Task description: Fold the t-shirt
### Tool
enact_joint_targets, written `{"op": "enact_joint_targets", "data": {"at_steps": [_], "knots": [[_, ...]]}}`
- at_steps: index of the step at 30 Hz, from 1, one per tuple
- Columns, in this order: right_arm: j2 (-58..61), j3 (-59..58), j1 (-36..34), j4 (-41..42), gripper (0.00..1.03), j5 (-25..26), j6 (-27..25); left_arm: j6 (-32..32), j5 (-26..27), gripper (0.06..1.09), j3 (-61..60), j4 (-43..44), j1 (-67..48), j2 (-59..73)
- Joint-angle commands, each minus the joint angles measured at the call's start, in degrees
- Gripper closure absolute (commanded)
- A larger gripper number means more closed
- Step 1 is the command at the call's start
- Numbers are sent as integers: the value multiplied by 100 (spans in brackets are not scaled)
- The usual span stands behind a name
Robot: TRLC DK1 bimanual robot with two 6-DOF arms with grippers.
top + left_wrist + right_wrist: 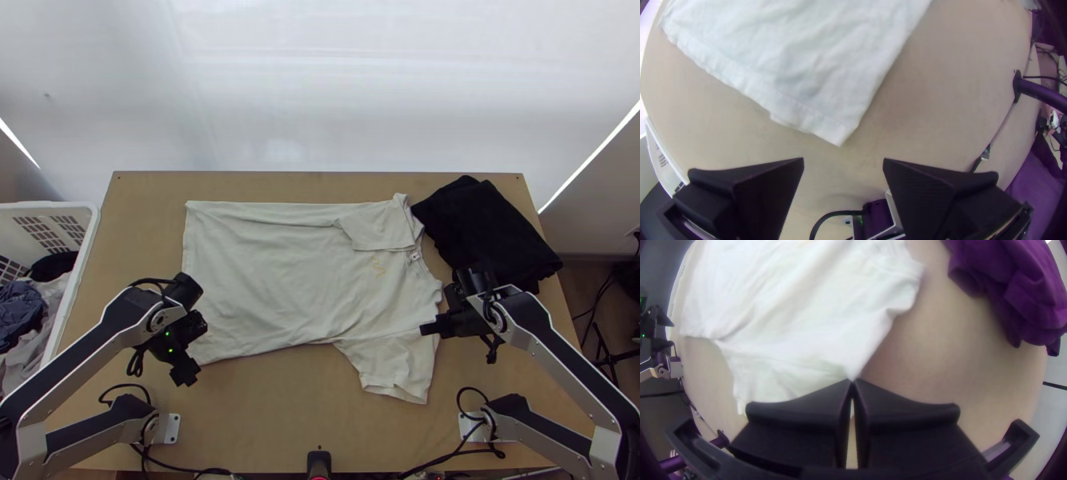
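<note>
ok, t-shirt (264,264) is lying spread out on the wooden table (280,424), hem toward the left arm, collar toward the right. far sleeve (370,232) is folded in over the body, near sleeve (400,372) sticks out toward the table's near edge. light creases across the body, small yellow mark (378,266) on the chest

left gripper (190,347) is by the near hem corner, fingers spread wide, nothing between them. left wrist view has the corner just beyond the fingertips, not touching

right gripper (426,329) is at the near shoulder, fingers clenched, shirt fabric pinched at the tips and drawn to a point there

dark folded cloth (488,232) sits beside the collar, at the table's right side. white basket (90,240) with clothes (28,320) in it stands off the left edge
</note>
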Motion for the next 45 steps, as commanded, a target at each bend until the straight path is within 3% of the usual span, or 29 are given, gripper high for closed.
{"op": "enact_joint_targets", "data": {"at_steps": [1, 3, 6, 22, 27, 28, 30, 31, 38, 41, 42, 45], "knots": [[-4, 40, 10, -5, 100, 8, 79, 136, -11, 32, -69, -85, -130, 41], [-4, 66, 19, -31, 100, 8, 97, 145, -11, 31, -175, 108, -130, 41], [-4, 92, 19, -66, 100, 16, 97, 172, -11, 19, -377, 178, -139, 85], [-4, 242, 142, -154, 100, 69, 229, 101, -3, 20, -702, 1409, -24, -29], [-13, 251, 142, -224, 100, 69, 246, 172, -11, 20, -764, 1400, -7, -11], [-30, 242, 142, -233, 100, 69, 246, 172, -11, 26, -764, 1417, 2, -3], [-39, 233, 142, -242, 100, 78, 246, 180, -11, 51, -772, 1417, 2, -38], [-48, 233, 142, -242, 100, 78, 246, 180, -11, 58, -781, 1470, 11, -55], [-57, 216, 142, -242, 100, 78, 255, 339, -11, 60, -720, 1180, 37, -275], [-57, 207, 142, -242, 100, 78, 255, 409, -73, 59, -667, 1066, 72, -354], [-57, 198, 142, -242, 100, 78, 255, 479, -73, 53, -667, 1004, 90, -398], [-57, 207, 133, -242, 100, 78, 246, 593, -73, 24, -711, 750, 90, -416]]}}
